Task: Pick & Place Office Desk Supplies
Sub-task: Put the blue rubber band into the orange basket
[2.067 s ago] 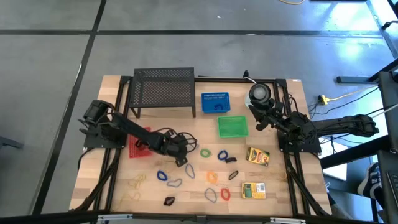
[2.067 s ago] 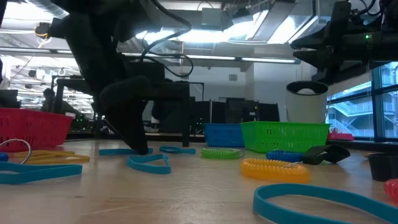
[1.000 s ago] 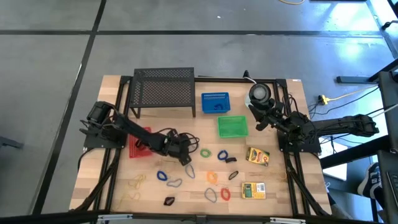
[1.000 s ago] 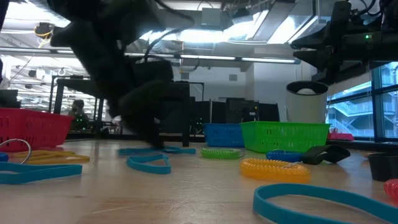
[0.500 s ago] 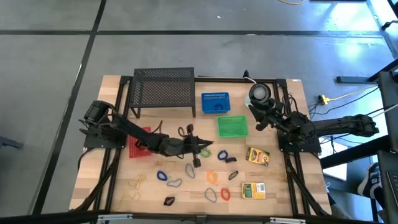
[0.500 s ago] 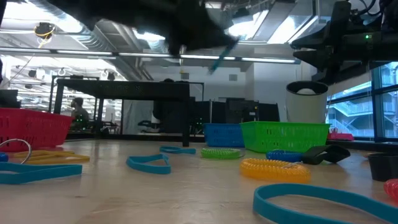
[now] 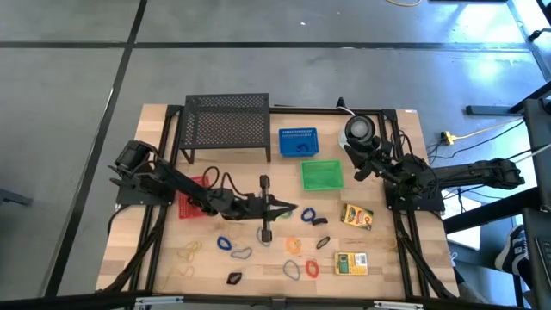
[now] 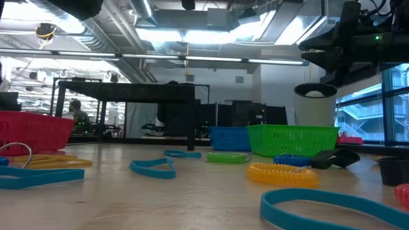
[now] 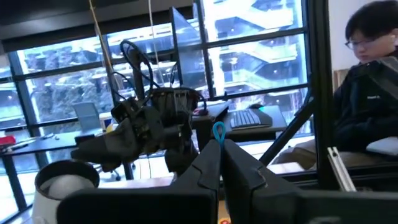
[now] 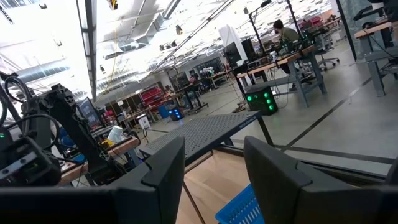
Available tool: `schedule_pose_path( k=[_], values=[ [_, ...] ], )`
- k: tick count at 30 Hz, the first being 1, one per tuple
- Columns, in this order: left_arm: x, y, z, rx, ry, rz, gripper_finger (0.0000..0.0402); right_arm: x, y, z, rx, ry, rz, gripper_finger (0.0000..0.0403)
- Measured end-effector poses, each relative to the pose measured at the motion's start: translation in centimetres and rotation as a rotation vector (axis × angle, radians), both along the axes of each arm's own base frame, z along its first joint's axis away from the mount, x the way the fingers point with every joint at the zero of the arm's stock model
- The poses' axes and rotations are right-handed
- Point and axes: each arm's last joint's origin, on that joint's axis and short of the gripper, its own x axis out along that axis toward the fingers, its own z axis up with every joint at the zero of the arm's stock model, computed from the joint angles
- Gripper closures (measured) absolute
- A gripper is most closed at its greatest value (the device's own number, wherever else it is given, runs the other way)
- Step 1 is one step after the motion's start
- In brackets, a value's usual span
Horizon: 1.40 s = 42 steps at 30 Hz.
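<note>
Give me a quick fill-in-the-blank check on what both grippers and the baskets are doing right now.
1. The left gripper is shut on a thin ____ loop.
2. The right gripper has its fingers ____ and holds nothing.
3. In the high view, the green basket sits just in front of the ____ basket.

Missing words: blue; open; blue
</note>
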Motion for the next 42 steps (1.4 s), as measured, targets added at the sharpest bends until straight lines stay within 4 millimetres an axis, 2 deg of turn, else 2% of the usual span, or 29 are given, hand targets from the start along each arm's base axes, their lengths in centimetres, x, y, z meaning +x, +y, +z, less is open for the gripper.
schedule_pose_path(
  k=[4,7,10,13,18,21,26,34,37,42],
  values=[
    [0.1,0.1,-0.9,-0.025,0.091,0.103,0.0398,0.0,0.0,0.0,0.000,0.000,0.000,0.0236],
    [-0.4,-0.2,-2.0,-0.027,0.237,0.287,0.0398,0.0,0.0,0.0,0.000,0.000,0.000,0.0236],
    [-1.8,-0.9,-2.7,-0.025,0.355,0.469,0.0398,0.0,0.0,0.0,0.000,0.000,0.000,0.0236],
    [-3.6,-1.6,-2.1,-0.076,0.389,0.558,0.0398,0.0,0.0,0.0,0.000,0.000,0.000,0.0236],
    [-7.2,-1.8,-0.4,-0.205,0.436,0.553,0.0398,0.0,0.0,0.0,0.000,0.000,0.000,0.0236],
    [-9.2,-1.2,0.1,-0.240,0.516,0.540,0.0398,0.0,0.0,0.0,0.000,0.000,0.000,0.0236],
    [-12.3,0.6,-0.1,-0.401,0.711,0.550,0.0398,0.0,0.0,0.0,0.000,0.000,0.000,0.0236],
    [-16.7,2.8,-1.1,-0.641,0.962,0.843,0.0398,0.0,0.0,0.0,0.000,0.000,0.000,0.0236],
    [-17.8,3.2,-1.9,-0.744,1.033,0.971,0.0398,0.0,0.0,0.0,0.000,0.001,0.000,0.0237],
    [-19.1,3.6,-4.1,-0.880,1.087,1.086,0.0398,0.0,0.0,0.0,0.000,0.000,0.000,0.0237]
  ],
)
